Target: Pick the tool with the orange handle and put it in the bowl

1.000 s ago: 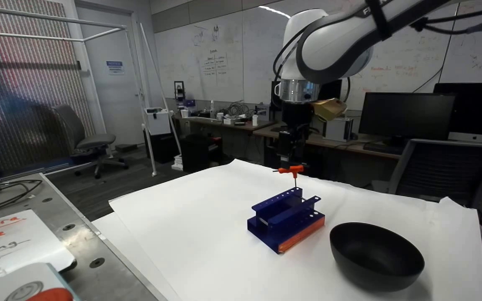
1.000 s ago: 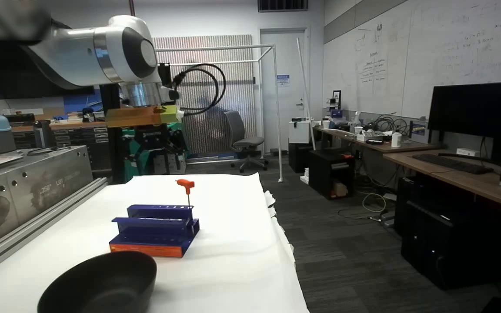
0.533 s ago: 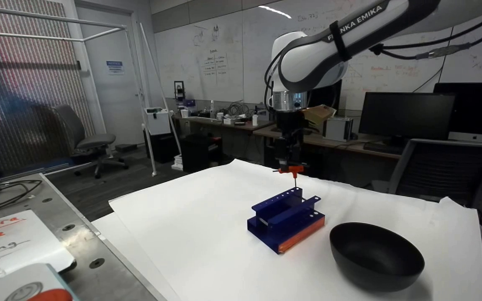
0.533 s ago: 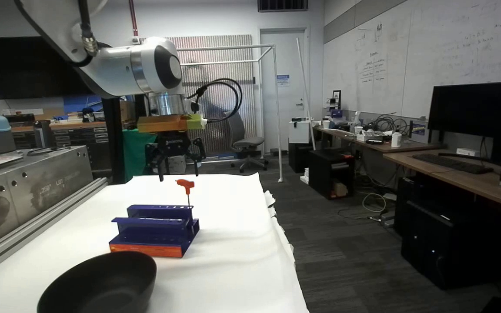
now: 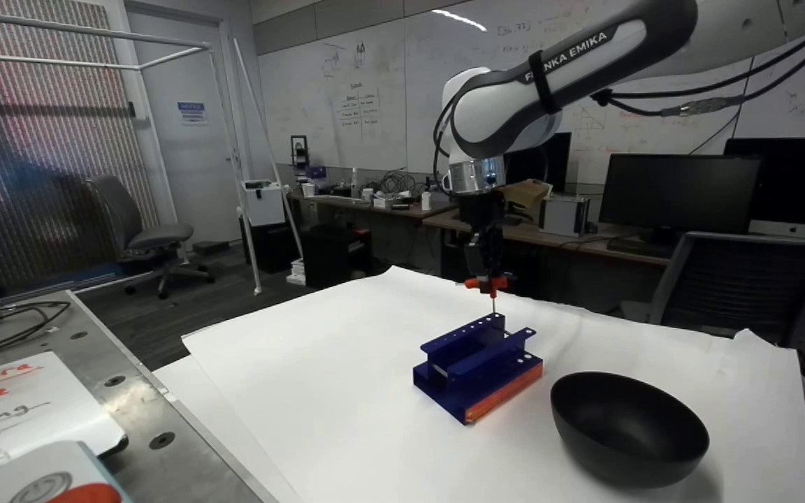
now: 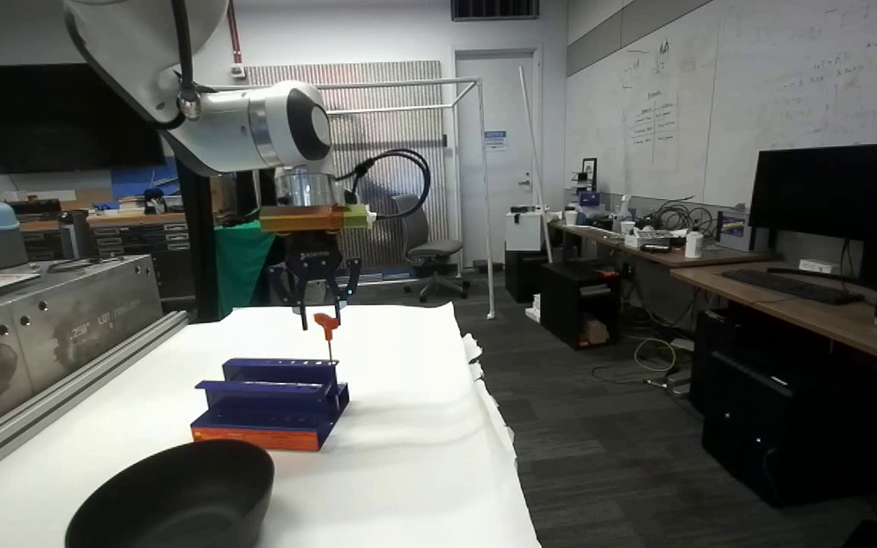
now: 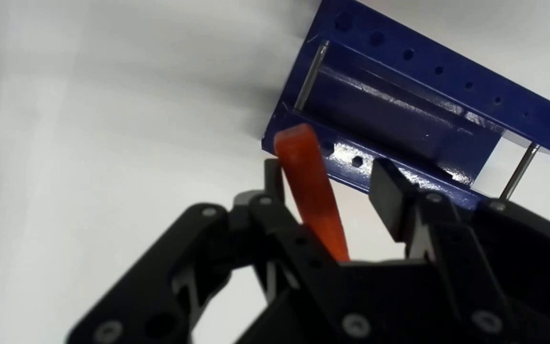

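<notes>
The tool with the orange handle (image 6: 326,323) stands upright, its thin shaft in a corner hole of the blue rack (image 6: 271,411). My gripper (image 7: 332,191) is lowered over it, fingers pointing down. In the wrist view the orange handle (image 7: 309,186) lies between the fingers, close to the left-hand one, with a clear gap to the right-hand pad (image 7: 389,198). The jaws are part-way apart and not clamped on the handle. A wide black bowl (image 5: 633,461) sits on the white-covered table beside the rack, nothing visible inside it.
White paper (image 5: 305,377) covers the table. A metal bench (image 5: 137,391) runs along one side. Two steel rods, one of them a rod (image 7: 312,76) near the tool's end, span the blue rack. Desks with monitors (image 5: 682,199) stand beyond the table.
My gripper has come down onto the tool's handle, moving rightward in one of the exterior views, and its fingers have drawn closer together. Tool, rack and bowl have stayed put.
</notes>
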`<state>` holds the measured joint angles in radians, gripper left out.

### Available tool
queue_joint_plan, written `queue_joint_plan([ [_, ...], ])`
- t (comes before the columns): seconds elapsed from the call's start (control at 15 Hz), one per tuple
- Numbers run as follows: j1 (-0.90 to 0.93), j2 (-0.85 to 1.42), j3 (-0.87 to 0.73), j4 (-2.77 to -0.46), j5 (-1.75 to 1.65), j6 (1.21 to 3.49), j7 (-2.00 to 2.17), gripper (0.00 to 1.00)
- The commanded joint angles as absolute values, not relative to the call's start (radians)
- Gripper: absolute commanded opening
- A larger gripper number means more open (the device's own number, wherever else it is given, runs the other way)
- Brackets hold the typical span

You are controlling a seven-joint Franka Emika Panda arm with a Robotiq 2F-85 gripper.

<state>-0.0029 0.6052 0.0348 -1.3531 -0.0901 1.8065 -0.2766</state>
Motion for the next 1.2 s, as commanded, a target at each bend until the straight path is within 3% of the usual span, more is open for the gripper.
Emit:
queue_joint_plan([
  [0.0, -0.023, 0.641, 0.046, -1.281, -0.066, 1.751, -0.312, 0.2],
  [0.07, -0.026, 0.644, 0.046, -1.28, -0.061, 1.744, -0.308, 0.13],
  [0.2, -0.03, 0.627, 0.043, -1.291, -0.045, 1.735, -0.276, 0.09],
  [0.27, -0.034, 0.598, 0.044, -1.302, -0.028, 1.712, -0.26, 0.13],
  [0.67, -0.023, 0.416, 0.021, -1.345, 0.048, 1.62, -0.002, 0.11],
  [1.13, -0.056, 0.434, -0.028, -1.214, 0.122, 1.229, 0.195, 0.12],
])
